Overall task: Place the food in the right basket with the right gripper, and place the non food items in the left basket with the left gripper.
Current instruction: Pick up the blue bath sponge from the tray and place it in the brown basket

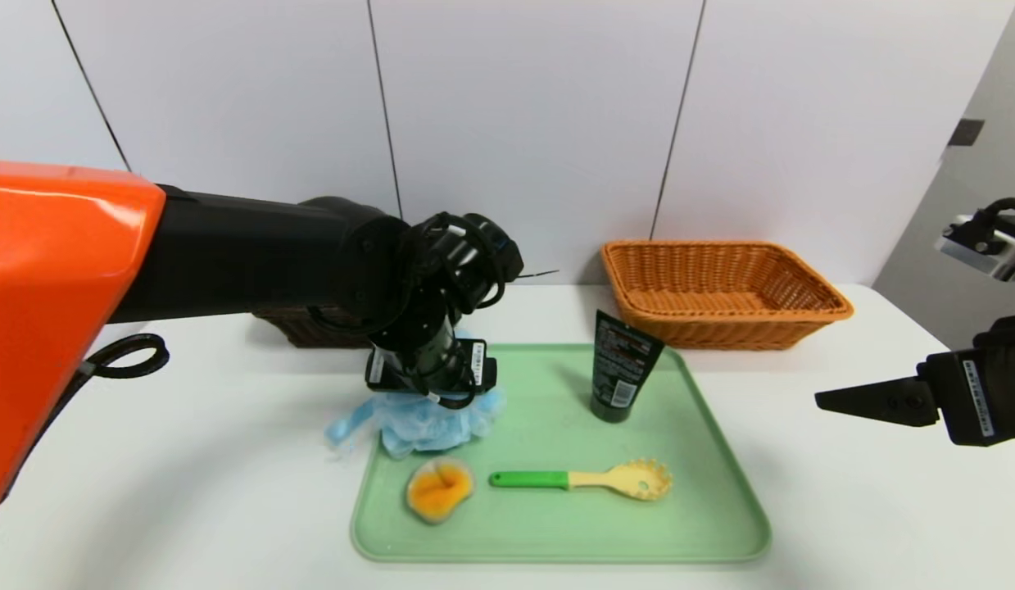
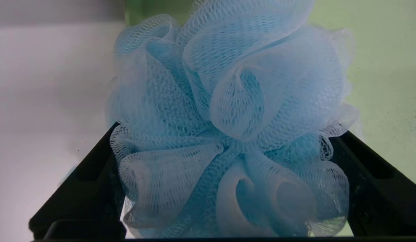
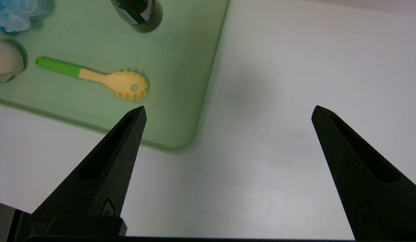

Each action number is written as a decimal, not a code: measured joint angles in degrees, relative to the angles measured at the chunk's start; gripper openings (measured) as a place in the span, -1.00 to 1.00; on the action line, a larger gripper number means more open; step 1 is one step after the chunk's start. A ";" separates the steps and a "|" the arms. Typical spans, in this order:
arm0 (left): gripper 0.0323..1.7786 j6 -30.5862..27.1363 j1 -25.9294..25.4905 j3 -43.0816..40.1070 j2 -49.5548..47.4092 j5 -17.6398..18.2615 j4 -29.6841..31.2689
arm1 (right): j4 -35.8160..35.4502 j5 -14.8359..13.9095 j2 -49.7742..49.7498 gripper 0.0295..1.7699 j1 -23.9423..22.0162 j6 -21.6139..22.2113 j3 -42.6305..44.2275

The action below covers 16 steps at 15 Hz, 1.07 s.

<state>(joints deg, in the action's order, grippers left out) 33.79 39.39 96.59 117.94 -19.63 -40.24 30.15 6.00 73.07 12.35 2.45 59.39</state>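
Head view first, and the landmark is the green tray [image 1: 704,524], flat on the white table [image 1: 867,524]! The left tool [image 1: 433,389] is right over the tray's far left corner, pointing down at the blue mesh puff [image 1: 437,422], which spills past the tray's left edge. Nearer, inside the tray's near left part, there's the orange-and-white food piece [image 1: 439,490], and just beside it lies the pasta server [image 1: 581,480], green handle towards the food, pale toothed head towards the tray's right side. Behind that, the dark tube [image 1: 622,369] stands on its cap, tilted, in the tray's far right part. Beyond the tray's far right corner sits the right basket [image 1: 728,303], orange-brown wicker; past the far left corner, the dark left basket [image 1: 310,326], mostly hidden by the left arm. And the right tool [image 1: 876,401] hangs out over the table, to the right of the tray.

Over to the left wrist view: the left tool is wide open, a finger on either side of the puff, mesh folds right up against both! No clamped grip on it.

Right wrist view now: the right tool is wide open too, nothing between its fingers but a view of tray edge and table.
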 joint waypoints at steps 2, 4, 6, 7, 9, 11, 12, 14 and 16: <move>0.90 0.02 -0.02 0.00 0.35 -0.11 0.45 | -0.07 0.01 -0.04 0.92 0.02 0.00 -0.07; 0.90 -0.17 -0.02 0.00 0.52 -1.01 0.66 | -0.07 0.06 -0.06 0.92 0.02 0.07 -0.07; 0.55 -0.23 -0.02 -0.11 0.77 -1.95 0.69 | -0.07 0.09 0.00 0.92 0.02 0.07 -0.11; 0.38 -0.12 -0.02 -0.01 1.05 -2.76 0.77 | -0.11 0.11 -0.04 0.92 0.02 0.02 -0.30; 0.11 0.20 0.05 -0.15 1.60 -6.11 0.69 | -0.13 0.11 -0.02 0.92 0.02 0.07 -0.49; -0.07 0.02 0.05 -0.23 1.46 -6.50 0.44 | -0.17 0.11 -0.04 0.92 0.02 0.11 -0.50; -0.14 0.00 0.11 -0.23 1.16 -6.00 0.30 | -0.17 0.09 -0.02 0.92 0.02 0.09 -0.50; -0.22 -0.06 0.27 -0.28 0.38 -4.22 0.11 | -0.20 0.11 -0.06 0.92 0.02 0.16 -0.50; -0.28 -0.06 0.57 -0.20 -0.55 -1.84 0.04 | -0.20 0.12 -0.11 0.92 0.02 0.16 -0.57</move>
<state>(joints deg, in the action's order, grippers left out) 33.73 39.96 96.39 117.40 -21.47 -40.20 29.95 6.12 72.96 12.37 2.61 58.82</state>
